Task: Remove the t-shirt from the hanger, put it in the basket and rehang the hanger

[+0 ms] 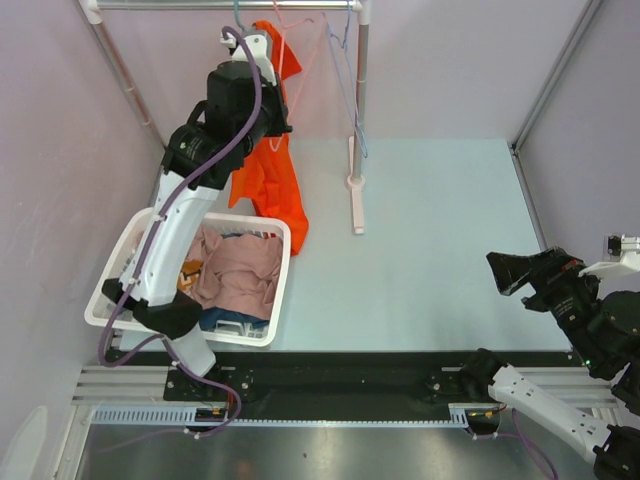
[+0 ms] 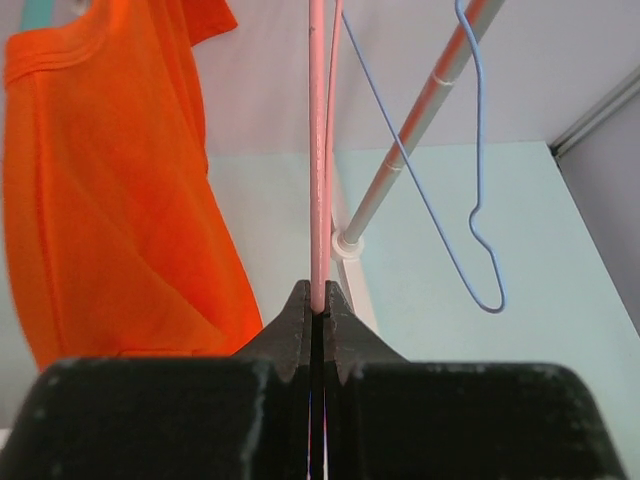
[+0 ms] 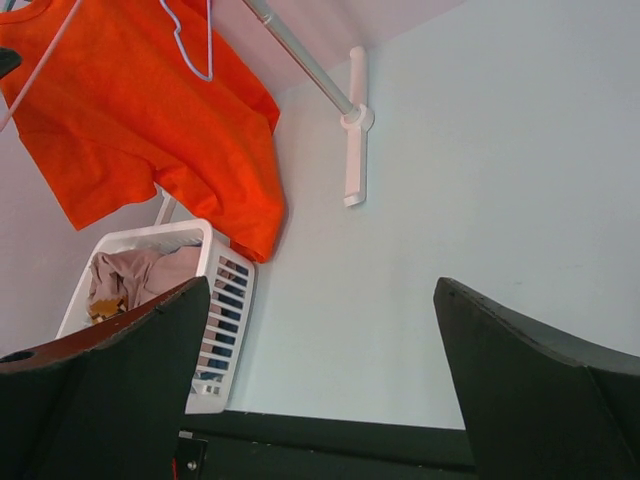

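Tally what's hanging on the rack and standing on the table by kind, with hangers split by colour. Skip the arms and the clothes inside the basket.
Orange t-shirt: 1
Teal hanger: 1
Pink hanger: 1
Blue hanger: 1
White laundry basket: 1
Clothes rack: 1
Total: 6

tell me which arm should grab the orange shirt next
Likely left: the right gripper is open, free, but far from the t-shirt; the left gripper is beside it, shut on the pink hanger.
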You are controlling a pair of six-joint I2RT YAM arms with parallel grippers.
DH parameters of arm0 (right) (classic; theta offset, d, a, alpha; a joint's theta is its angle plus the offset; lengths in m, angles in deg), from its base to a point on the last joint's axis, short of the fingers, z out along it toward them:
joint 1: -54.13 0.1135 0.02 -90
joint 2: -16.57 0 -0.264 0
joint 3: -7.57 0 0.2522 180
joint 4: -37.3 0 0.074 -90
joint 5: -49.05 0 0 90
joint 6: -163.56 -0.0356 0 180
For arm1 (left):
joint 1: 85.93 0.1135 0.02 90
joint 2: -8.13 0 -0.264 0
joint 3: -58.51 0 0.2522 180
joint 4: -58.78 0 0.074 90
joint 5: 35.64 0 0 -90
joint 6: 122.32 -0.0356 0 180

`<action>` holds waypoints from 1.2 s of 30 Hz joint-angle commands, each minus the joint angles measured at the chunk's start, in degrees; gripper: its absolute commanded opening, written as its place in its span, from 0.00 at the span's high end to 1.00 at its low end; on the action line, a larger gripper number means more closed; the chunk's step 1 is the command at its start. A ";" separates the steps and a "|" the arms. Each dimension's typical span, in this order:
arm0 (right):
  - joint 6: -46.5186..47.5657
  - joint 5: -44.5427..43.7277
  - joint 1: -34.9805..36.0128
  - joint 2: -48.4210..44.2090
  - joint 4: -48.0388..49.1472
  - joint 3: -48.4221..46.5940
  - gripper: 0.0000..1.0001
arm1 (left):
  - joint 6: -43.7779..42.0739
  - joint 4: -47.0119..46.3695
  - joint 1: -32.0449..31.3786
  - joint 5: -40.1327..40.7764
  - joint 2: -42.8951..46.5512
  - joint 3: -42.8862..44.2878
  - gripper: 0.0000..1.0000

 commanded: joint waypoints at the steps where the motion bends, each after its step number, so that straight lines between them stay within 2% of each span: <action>1: -1.03 -1.46 0.01 -0.73 -0.65 -1.22 0.01 | -1.51 -5.03 0.32 -5.64 -1.01 -0.62 1.00; 11: -1.29 -1.54 0.01 -1.08 -0.56 -0.07 0.01 | -0.89 -4.33 -0.12 -6.96 -6.64 -2.28 1.00; 17: -1.20 -1.72 0.01 -1.17 -0.21 0.54 0.01 | -0.54 -3.80 -0.30 -8.10 -6.29 -4.04 0.99; 18: -1.20 -1.72 0.01 -1.17 -0.30 0.63 0.01 | -0.54 -3.71 -0.30 -7.93 -5.68 -4.48 0.81; 20: -1.20 -1.81 0.01 -1.26 -0.21 0.98 0.01 | -0.80 -4.50 -0.30 -6.53 -2.97 -6.67 0.56; 21: -1.11 -1.98 0.01 -1.26 -0.30 1.07 0.01 | -1.15 -5.72 -0.21 -6.35 -1.82 -7.55 0.38; 24: -0.85 -1.98 0.09 -1.26 -0.12 1.42 0.01 | -2.73 -7.31 0.40 -6.00 2.58 -10.63 0.12; 27: -0.67 -2.07 0.09 -1.26 0.14 1.86 0.01 | -3.09 -7.84 2.77 -6.43 6.26 -10.72 0.03; 30: -0.59 -1.90 0.18 -1.17 0.67 2.39 0.01 | -3.96 -13.08 5.58 -6.70 11.79 -14.31 0.00; 32: -0.50 -1.63 0.09 -1.17 1.02 2.65 0.01 | -3.53 -17.05 7.69 -6.26 15.05 -20.19 0.00; 36: -0.76 -1.37 0.09 -1.08 1.19 3.00 0.00 | 1.02 -25.93 13.04 -6.25 19.90 -28.98 0.00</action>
